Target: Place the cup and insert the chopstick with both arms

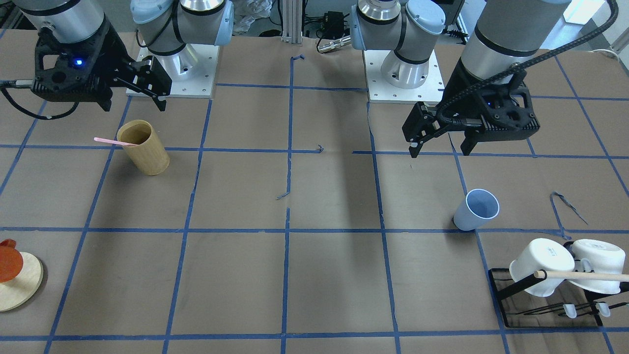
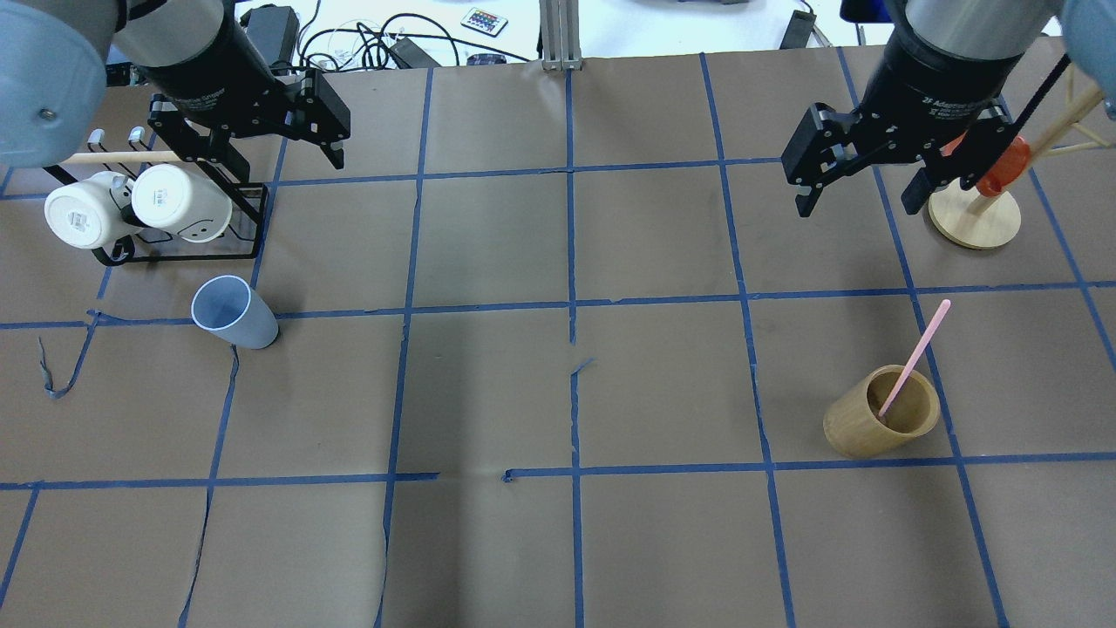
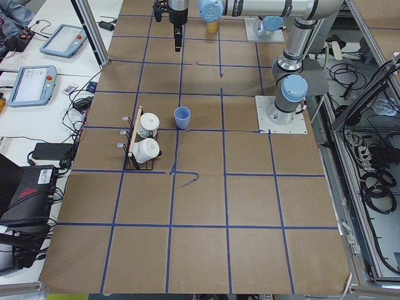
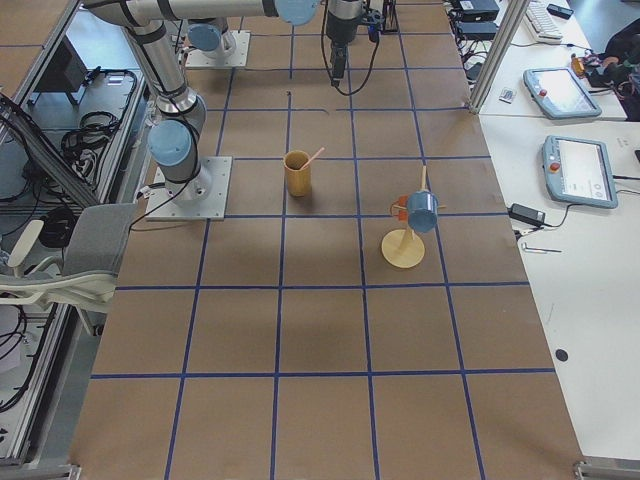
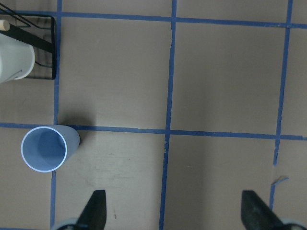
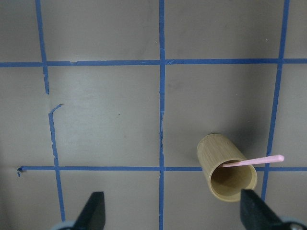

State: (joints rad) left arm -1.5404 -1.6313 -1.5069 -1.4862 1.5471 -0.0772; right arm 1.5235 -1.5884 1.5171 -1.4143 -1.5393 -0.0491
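The pale blue cup stands upright and alone on the table, also seen in the overhead view and the left wrist view. The pink chopstick leans inside a tan bamboo cylinder, its top sticking out over the rim; the right wrist view shows the chopstick too. My left gripper hangs open and empty above the table, behind the cup. My right gripper hangs open and empty, well back from the bamboo cylinder.
A black rack holding two white mugs and a wooden dowel stands just beyond the cup. A round wooden stand with an orange cup on it sits beyond the bamboo cylinder. Blue tape lines grid the brown table.
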